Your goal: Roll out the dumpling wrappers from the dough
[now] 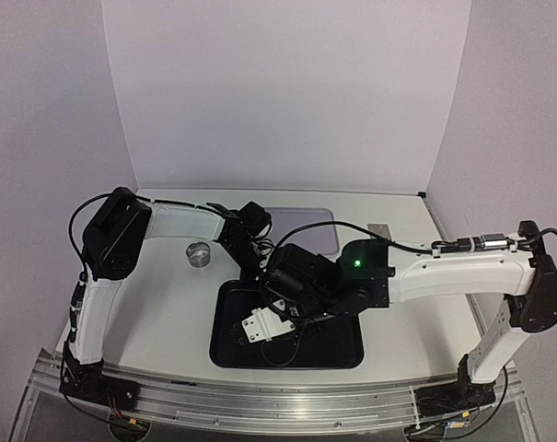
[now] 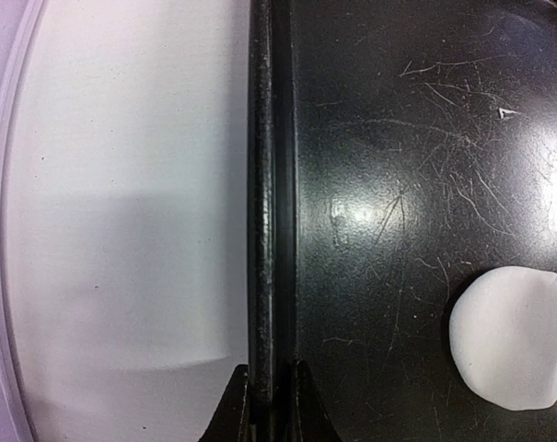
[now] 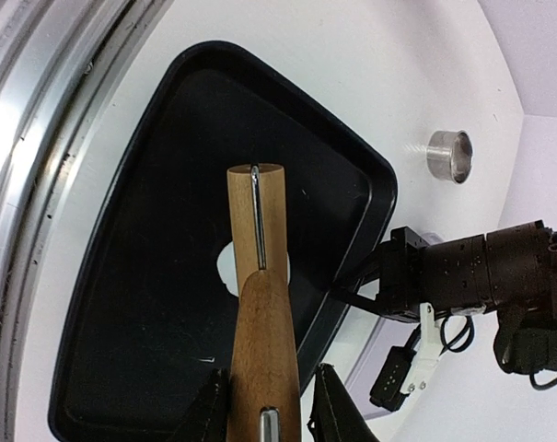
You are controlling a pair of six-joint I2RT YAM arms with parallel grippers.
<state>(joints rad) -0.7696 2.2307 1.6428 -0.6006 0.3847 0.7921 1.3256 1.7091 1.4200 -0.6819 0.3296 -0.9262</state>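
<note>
On the bench (image 1: pixel 158 295), black tray (image 3: pixel 140 304) pinned by left jaws clenched on its rim; may skid with any slip of that grip under rolling force. In right jaws, a wooden rolling pin (image 3: pixel 264 322), gripped over the dough (image 2: pixel 510 336) near the tray's middle; likely to smear or stick it through off-centre pressing. Beyond, metal ring (image 3: pixel 448 155), well apart.

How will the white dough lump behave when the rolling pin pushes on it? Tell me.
The dough looks soft and smooth-edged, so it will likely squash flat under the rolling pin rather than roll. It may slide on the glossy black tray. Being a small lump, it is probably light.
</note>
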